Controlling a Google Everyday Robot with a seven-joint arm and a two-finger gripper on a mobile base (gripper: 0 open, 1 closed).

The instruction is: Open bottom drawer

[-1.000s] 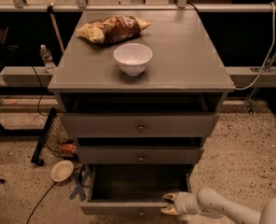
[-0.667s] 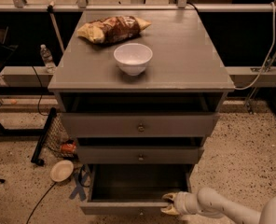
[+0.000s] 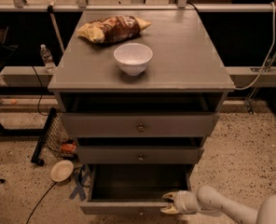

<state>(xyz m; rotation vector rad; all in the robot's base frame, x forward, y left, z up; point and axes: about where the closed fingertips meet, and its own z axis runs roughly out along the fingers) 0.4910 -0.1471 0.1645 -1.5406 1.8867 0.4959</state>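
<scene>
The bottom drawer (image 3: 128, 206) is the lowest of the grey cabinet's three and stands pulled far out, its dark inside showing. Its front edge runs along the bottom of the view and its knob is barely visible at the lower edge. My gripper (image 3: 168, 203) is at the right end of that front edge, with one finger above the edge and one below it, closed on the drawer front. The white arm runs off to the lower right. The middle drawer (image 3: 140, 157) and top drawer (image 3: 140, 126) are each slightly out.
A white bowl (image 3: 133, 58) and a snack bag (image 3: 113, 29) lie on the cabinet top (image 3: 189, 55). On the speckled floor to the left are a tan dish (image 3: 61, 170), a wire basket (image 3: 58, 136) and black cables; a water bottle (image 3: 46, 58) stands on the frame rail to the left. A shelf frame stands behind.
</scene>
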